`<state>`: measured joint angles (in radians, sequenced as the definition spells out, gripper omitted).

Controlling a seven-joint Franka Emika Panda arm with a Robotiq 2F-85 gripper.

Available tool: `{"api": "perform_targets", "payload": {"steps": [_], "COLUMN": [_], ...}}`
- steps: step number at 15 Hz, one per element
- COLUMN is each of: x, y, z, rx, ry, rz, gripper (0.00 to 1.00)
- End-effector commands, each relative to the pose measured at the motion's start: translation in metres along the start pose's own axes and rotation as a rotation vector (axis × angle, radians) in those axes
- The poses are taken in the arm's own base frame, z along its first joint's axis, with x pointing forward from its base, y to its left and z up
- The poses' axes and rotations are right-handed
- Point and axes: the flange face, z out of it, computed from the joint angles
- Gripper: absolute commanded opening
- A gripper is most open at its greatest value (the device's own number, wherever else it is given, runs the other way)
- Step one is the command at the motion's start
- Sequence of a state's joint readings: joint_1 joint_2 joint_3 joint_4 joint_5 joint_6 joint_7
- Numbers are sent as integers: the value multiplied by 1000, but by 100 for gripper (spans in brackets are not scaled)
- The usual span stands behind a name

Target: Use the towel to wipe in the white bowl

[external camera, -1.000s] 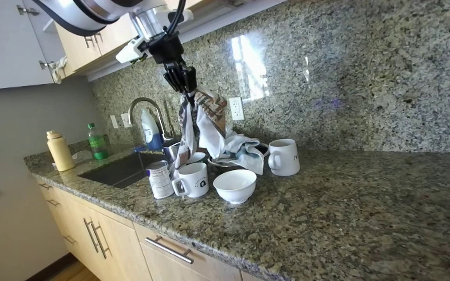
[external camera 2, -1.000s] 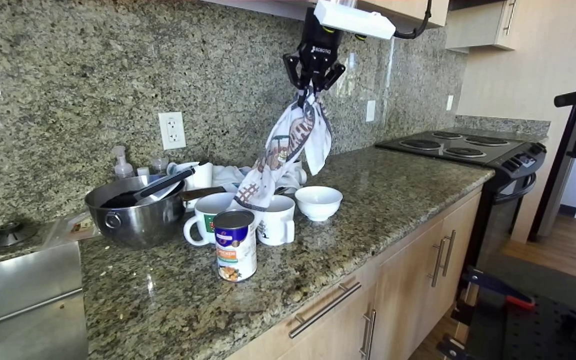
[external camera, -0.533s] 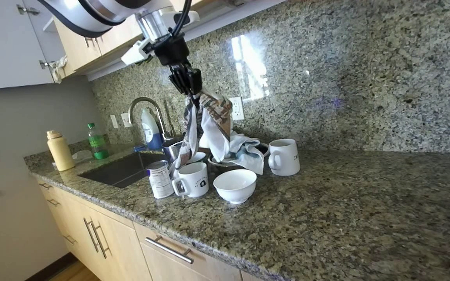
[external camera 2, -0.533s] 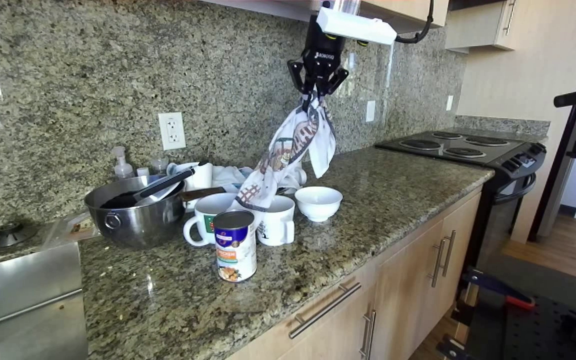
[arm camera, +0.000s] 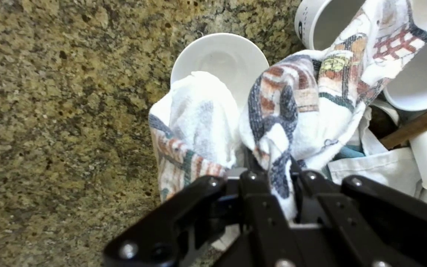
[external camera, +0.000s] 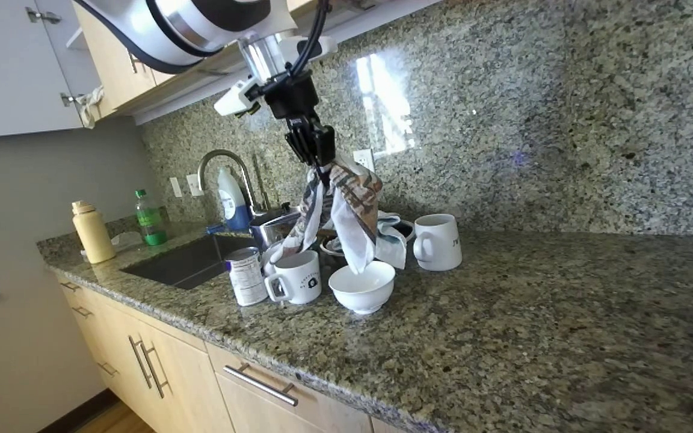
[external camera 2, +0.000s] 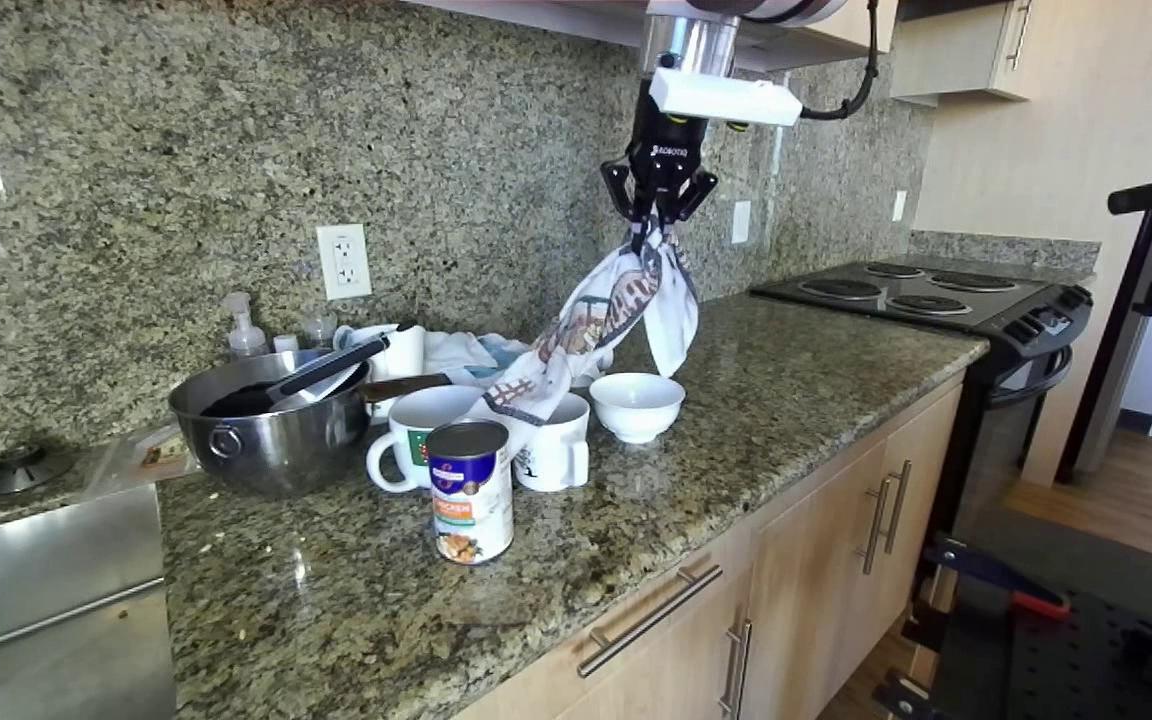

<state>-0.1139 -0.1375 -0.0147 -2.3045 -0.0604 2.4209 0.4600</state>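
Note:
My gripper (external camera: 324, 173) is shut on a patterned white towel (external camera: 355, 195). It also shows in an exterior view (external camera 2: 654, 235) and in the wrist view (arm camera: 272, 167). The towel hangs in folds. In an exterior view its white corner overlaps the white bowl (external camera: 363, 296), at the bowl's rear rim. In an exterior view that corner hangs just above and behind the bowl (external camera 2: 638, 410); contact cannot be told. In the wrist view the towel (arm camera: 203, 111) covers part of the bowl (arm camera: 222, 61). Another towel end trails over the mugs. The bowl stands upright on the counter.
A white mug (external camera 2: 558, 450), a mug with a green print (external camera 2: 406, 450) and a can (external camera 2: 471, 500) stand close beside the bowl. A steel bowl (external camera 2: 276, 440) stands farther off. A second cloth (external camera: 391, 243) lies over a pan, beside another mug (external camera: 437, 243).
My gripper has moved down and sideways toward the white bowl with the towel. The towel's hanging corner has come down to the bowl in an exterior view. The bowl has not moved.

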Motion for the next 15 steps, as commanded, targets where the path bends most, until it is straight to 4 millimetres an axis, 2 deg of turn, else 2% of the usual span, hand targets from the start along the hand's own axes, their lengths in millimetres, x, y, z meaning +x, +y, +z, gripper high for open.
{"api": "perform_targets", "payload": {"steps": [1,8,15], "x": [-6,-34,-50], "y": [8,8,7], "z": [23,71,99], "rx": [-34,-63,-43], "ry": [-29,-89,-72], "rz": [33,52,92], "gripper": [4,4,4]}}
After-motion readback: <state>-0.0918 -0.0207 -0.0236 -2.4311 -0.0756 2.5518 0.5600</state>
